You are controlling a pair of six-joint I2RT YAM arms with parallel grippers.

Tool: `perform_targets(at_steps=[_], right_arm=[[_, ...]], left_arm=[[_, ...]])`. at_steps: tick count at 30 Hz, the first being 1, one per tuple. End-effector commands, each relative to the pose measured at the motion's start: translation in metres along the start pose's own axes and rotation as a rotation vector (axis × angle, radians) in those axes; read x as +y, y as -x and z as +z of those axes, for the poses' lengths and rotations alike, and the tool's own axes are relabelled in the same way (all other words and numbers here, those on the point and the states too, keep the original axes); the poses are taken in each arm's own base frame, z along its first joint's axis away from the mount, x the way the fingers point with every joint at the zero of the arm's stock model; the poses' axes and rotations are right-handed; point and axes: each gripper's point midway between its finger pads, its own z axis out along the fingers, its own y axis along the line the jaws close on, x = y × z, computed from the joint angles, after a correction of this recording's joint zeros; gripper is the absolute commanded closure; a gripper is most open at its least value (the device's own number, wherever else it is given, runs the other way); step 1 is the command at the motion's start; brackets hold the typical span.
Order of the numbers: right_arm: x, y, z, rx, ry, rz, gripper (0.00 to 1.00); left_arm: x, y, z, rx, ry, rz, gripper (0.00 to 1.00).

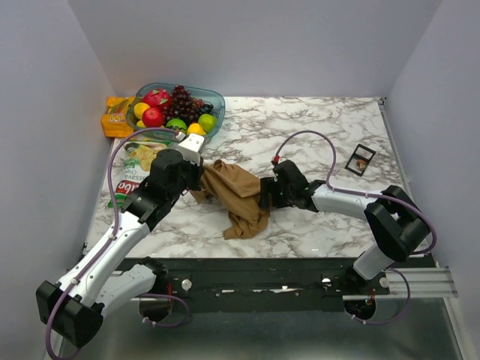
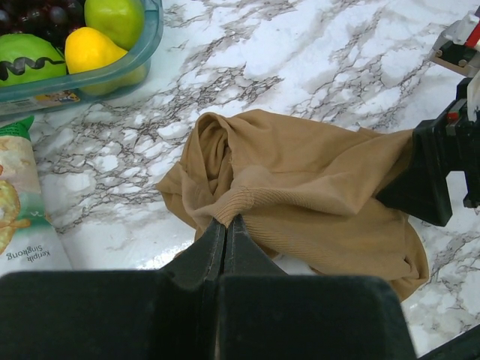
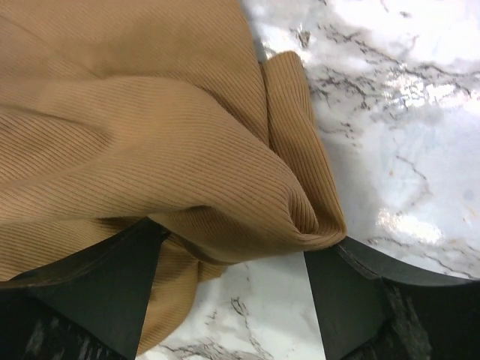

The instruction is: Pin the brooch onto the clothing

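On marble table [image 1: 322,127], crumpled tan clothing [image 1: 236,195], left gripper [image 2: 226,219] pinching it, right gripper [image 3: 232,241] agape

- Far centre and far right of table [image 1: 300,124]: bare marble, open passage.
- Far left corner: fruit bowl [image 1: 216,99], orange packet [image 1: 116,118] and chips bag [image 1: 137,161] crowded together, blocking.
- Right side: small black tray [image 1: 361,159], alone, room all round.
- Centre: bunched clothing [image 1: 238,199], left gripper [image 1: 196,174] pinched on one end, right gripper [image 1: 264,196] spread wide around the other.
- Near edge before clothing: bare strip.
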Motion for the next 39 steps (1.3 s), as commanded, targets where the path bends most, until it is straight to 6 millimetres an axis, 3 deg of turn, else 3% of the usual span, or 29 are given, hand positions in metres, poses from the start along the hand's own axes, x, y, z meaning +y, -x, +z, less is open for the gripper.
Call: perform_targets(at_steps=[1, 3, 5, 6, 9, 10, 12, 13, 14, 16, 17, 19, 20, 24, 28, 31, 32, 34, 35, 38, 39], right_arm=[[0.001, 0.012, 0.014, -0.042, -0.029, 0.025, 0.18], [0.003, 0.019, 0.016, -0.075, -0.019, 0.029, 0.19], [0.006, 0.024, 0.017, -0.099, -0.005, 0.02, 0.32], [0.008, 0.029, 0.016, -0.116, 0.006, 0.018, 0.45], [0.014, 0.037, 0.011, -0.134, 0.028, -0.003, 0.69], [0.018, 0.044, 0.003, -0.155, 0.04, -0.007, 0.84], [0.018, 0.051, -0.008, -0.162, 0.026, -0.019, 0.99], [0.021, 0.062, -0.024, -0.2, 0.034, -0.023, 0.99], [0.02, 0.073, -0.033, -0.23, 0.014, -0.034, 0.99], [0.013, 0.078, -0.054, -0.243, -0.028, -0.05, 0.99], [0.012, 0.094, -0.077, -0.303, -0.049, -0.062, 0.99], [0.007, 0.103, -0.106, -0.326, -0.088, -0.08, 0.99], [0.005, 0.115, -0.133, -0.387, -0.1, -0.085, 0.99], [-0.002, 0.126, -0.2, -0.475, -0.121, -0.082, 0.99], [-0.008, 0.132, -0.253, -0.565, -0.122, -0.051, 0.99], [-0.014, 0.125, -0.272, -0.589, -0.126, -0.017, 0.99], [-0.017, 0.121, -0.269, -0.582, -0.129, -0.011, 0.99], [-0.022, 0.114, -0.263, -0.573, -0.145, -0.003, 0.99], [-0.033, 0.107, -0.254, -0.56, -0.194, 0.021, 0.99], [-0.061, 0.096, -0.232, -0.532, -0.334, 0.062, 0.99], [-0.069, 0.09, -0.221, -0.507, -0.364, 0.074, 0.99]], left_arm=[[0.006, -0.001, 0.0, 0.009, 0.026, 0.01, 1.0], [0.009, -0.001, -0.001, 0.006, 0.046, 0.013, 1.0], [0.012, -0.001, -0.002, 0.003, 0.059, 0.017, 1.0], [0.013, -0.001, -0.002, 0.002, 0.066, 0.019, 1.0], [0.015, 0.001, -0.003, -0.004, 0.075, 0.026, 1.0], [0.017, 0.003, -0.003, -0.01, 0.083, 0.027, 1.0], [0.019, 0.013, -0.006, -0.035, 0.096, 0.034, 1.0], [0.021, 0.019, -0.01, -0.045, 0.105, 0.038, 1.0], [0.026, 0.038, -0.018, -0.087, 0.136, 0.045, 1.0], [0.033, 0.06, -0.034, -0.137, 0.177, 0.053, 1.0], [0.038, 0.085, -0.048, -0.195, 0.209, 0.051, 1.0], [0.045, 0.11, -0.069, -0.247, 0.245, 0.086, 1.0], [0.046, 0.138, -0.088, -0.313, 0.258, 0.086, 1.0], [0.05, 0.183, -0.131, -0.412, 0.281, 0.115, 1.0], [0.037, 0.202, -0.154, -0.479, 0.209, 0.137, 1.0], [0.017, 0.197, -0.142, -0.468, 0.098, 0.141, 1.0], [0.009, 0.193, -0.133, -0.454, 0.052, 0.113, 1.0], [-0.007, 0.171, -0.095, -0.369, -0.036, 0.096, 1.0], [-0.025, 0.159, -0.08, -0.332, -0.14, 0.108, 1.0], [-0.04, 0.099, -0.004, -0.108, -0.214, 0.031, 0.99], [-0.035, 0.083, 0.015, -0.039, -0.181, 0.009, 0.75]])
